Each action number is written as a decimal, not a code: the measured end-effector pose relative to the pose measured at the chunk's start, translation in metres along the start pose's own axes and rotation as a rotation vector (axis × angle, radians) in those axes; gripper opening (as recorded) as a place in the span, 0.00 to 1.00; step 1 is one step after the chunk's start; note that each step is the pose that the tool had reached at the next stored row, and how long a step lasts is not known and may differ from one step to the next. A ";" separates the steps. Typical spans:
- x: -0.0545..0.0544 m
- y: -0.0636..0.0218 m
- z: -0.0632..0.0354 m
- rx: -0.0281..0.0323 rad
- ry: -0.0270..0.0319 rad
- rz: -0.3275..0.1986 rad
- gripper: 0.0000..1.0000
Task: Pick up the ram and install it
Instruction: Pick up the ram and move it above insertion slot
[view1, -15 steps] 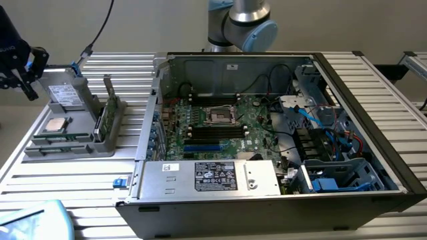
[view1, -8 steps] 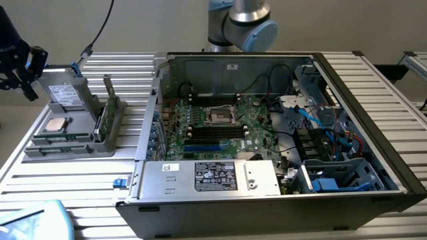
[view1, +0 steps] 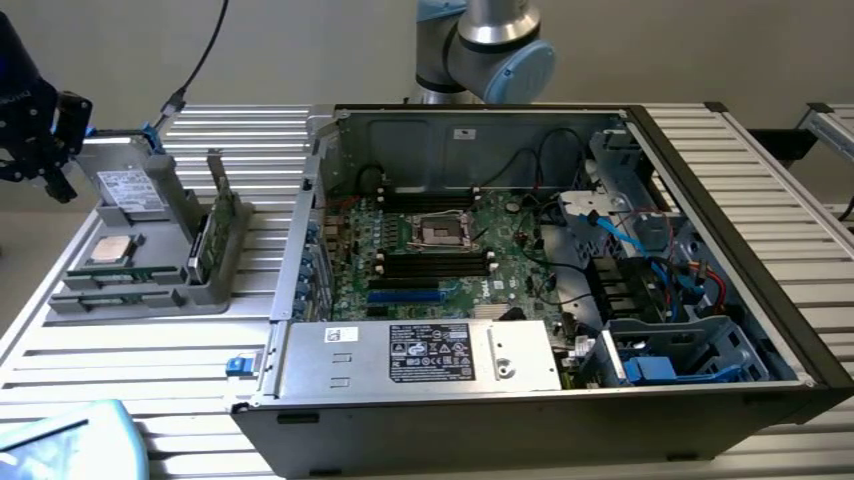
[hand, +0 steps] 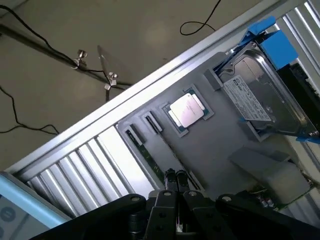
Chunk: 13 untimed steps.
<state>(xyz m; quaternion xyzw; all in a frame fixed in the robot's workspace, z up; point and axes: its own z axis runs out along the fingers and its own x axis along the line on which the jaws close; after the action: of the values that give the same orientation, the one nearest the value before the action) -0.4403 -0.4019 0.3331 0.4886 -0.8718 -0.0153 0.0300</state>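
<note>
In the exterior view, a grey tray (view1: 147, 235) lies on the slatted table (view1: 120, 390). The ram (view1: 123, 274) lies flat in the tray's near end: two green sticks side by side in their slots. Just behind them in the tray sits a square silver chip (view1: 112, 249), and farther back a labelled drive (view1: 131, 188). A card (view1: 214, 215) stands upright along the tray's edge on the exterior view's right. Beyond that edge stands the open case (view1: 441, 440). The black gripper (view1: 56, 185) hangs by the tray's far corner on the exterior view's left, above the drive's level and well apart from the ram.

In the wrist view, the gripper (hand: 173, 176) has its fingertips pressed together with nothing between them. The ram (hand: 149, 161) runs along the tray (hand: 215, 145) toward the fingertips. The chip (hand: 187, 111) sits mid-tray beyond the sticks, and the drive (hand: 255, 97) lies at the tray's far end in blue brackets.
</note>
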 end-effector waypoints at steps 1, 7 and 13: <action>0.000 0.0000 0.0000 0.0007 0.0011 -0.020 0.10; 0.000 0.0000 0.0001 0.0048 0.0071 -0.128 0.10; 0.000 0.0000 0.0001 0.0088 0.0133 -0.237 0.10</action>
<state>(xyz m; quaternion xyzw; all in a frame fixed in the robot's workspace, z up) -0.4403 -0.4019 0.3330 0.5883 -0.8079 -0.0117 0.0316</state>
